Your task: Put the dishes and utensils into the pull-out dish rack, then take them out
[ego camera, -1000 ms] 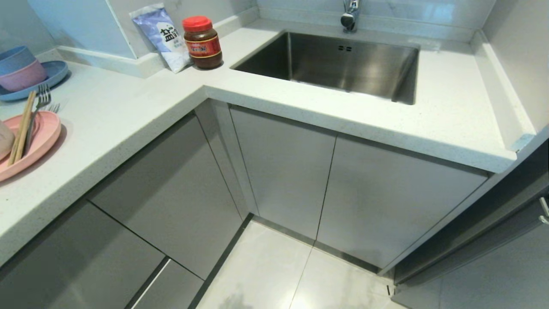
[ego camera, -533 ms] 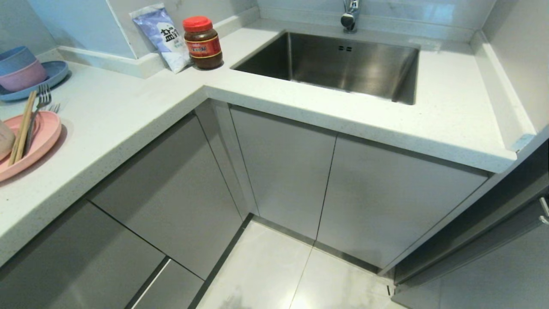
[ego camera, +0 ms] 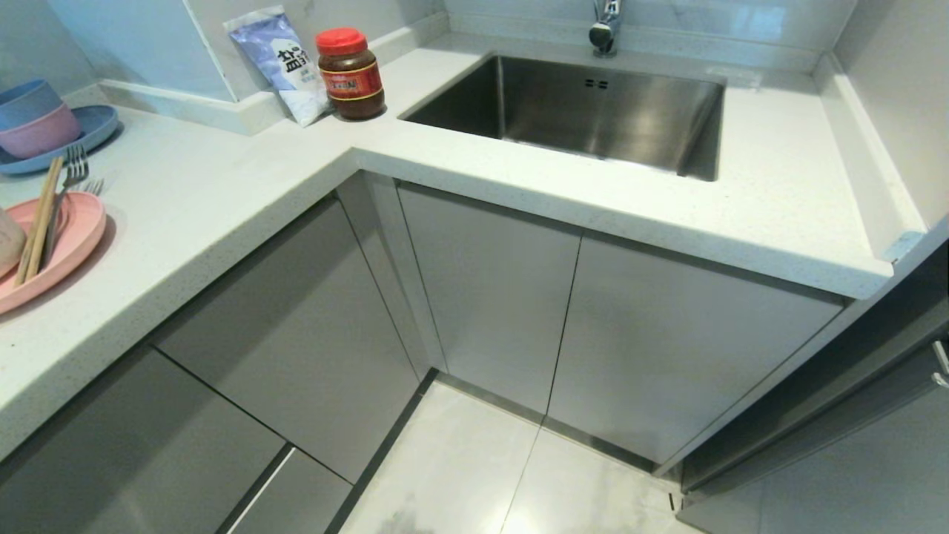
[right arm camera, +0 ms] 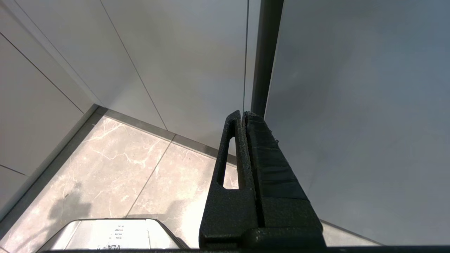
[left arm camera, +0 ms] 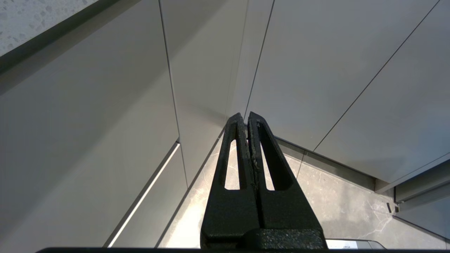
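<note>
So far nothing is loaded: the pink plate [ego camera: 46, 248] lies on the bench [ego camera: 222, 193] at the far left edge of the head view, with the chopsticks [ego camera: 37, 220] and the fork [ego camera: 67, 185] lying across it, long axes running away from the bench's front edge. The cream bowl [ego camera: 7, 241] barely shows, beside the chopsticks. No pull-out dish rack is visible; the grey cabinet fronts [ego camera: 296, 334] below the plate are all closed. The left gripper [left arm camera: 246, 117] hangs low before those fronts, fingers pressed together, holding nothing, and looks the nearer arm to the plate. The right gripper [right arm camera: 242, 114] is likewise closed and empty, well above the floor. Behind the plate stand 2 stacked bowls [ego camera: 33, 119] on a blue plate [ego camera: 96, 126].
</note>
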Robot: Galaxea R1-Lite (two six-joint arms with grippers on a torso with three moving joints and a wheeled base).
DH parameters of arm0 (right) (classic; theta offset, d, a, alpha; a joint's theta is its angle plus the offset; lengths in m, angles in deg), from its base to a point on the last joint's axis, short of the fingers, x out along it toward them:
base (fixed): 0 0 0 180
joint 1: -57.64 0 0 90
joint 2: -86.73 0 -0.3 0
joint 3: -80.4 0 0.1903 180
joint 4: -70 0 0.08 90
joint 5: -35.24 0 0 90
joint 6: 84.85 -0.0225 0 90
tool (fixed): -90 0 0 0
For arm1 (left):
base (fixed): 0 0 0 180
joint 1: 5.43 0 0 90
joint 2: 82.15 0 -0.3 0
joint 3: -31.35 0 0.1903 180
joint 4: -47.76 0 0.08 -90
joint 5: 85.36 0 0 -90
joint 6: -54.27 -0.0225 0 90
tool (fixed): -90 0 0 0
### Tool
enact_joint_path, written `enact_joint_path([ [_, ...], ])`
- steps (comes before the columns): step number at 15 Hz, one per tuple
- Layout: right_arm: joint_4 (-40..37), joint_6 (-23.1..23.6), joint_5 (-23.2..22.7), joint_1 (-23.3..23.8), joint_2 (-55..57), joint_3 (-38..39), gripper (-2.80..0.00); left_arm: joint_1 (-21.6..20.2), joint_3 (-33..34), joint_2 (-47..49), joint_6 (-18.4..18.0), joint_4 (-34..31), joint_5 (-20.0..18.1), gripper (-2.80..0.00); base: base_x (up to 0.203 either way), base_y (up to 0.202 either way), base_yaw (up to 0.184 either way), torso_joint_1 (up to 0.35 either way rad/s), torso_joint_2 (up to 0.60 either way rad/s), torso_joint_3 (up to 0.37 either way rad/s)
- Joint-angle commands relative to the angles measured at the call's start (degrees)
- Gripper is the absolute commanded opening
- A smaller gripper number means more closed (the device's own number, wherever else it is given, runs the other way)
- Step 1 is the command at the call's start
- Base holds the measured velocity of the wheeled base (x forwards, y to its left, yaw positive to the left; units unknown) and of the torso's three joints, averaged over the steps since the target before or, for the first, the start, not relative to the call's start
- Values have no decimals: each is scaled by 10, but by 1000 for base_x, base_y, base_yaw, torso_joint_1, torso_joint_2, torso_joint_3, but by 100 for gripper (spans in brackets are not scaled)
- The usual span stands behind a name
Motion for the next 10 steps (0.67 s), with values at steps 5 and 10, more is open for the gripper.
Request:
enact_joint_path([
  [5, 0, 0, 0, 0, -1, 0, -280, 0, 12, 1, -2, 0, -2, -280, 0, 0, 0, 0, 0, 0],
  [10, 0, 0, 0, 0, -1, 1, -280, 0, 12, 1, -4, 0, -2, -280, 0, 0, 0, 0, 2, 62],
])
